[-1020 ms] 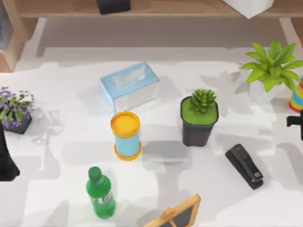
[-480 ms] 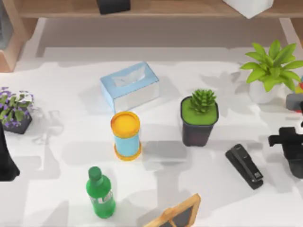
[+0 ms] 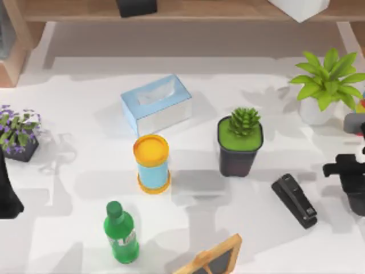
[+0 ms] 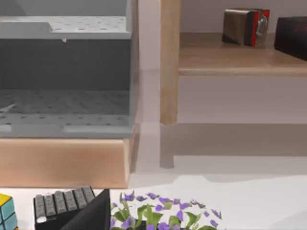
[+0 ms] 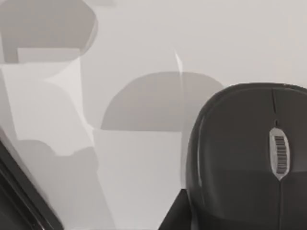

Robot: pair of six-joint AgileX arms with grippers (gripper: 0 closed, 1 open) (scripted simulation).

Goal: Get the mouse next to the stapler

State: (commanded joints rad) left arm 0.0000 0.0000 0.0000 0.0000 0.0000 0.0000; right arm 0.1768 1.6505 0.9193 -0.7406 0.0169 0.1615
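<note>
At the table's right edge, my right gripper [image 3: 349,170] hovers over the mouse [image 5: 249,158]; jaw state: cannot tell. Mouse: black, domed, likely light, rigid, slick; grip across its flanks. Stapler [image 3: 294,200]: nearby. Left arm parked at the left edge.

We see the black mouse [image 5: 249,158] close up on the white table [image 5: 144,43], its scroll wheel [image 5: 279,155] pale and ribbed. Grey shadows fall on the table beside it. A dark edge crosses one corner.
</note>
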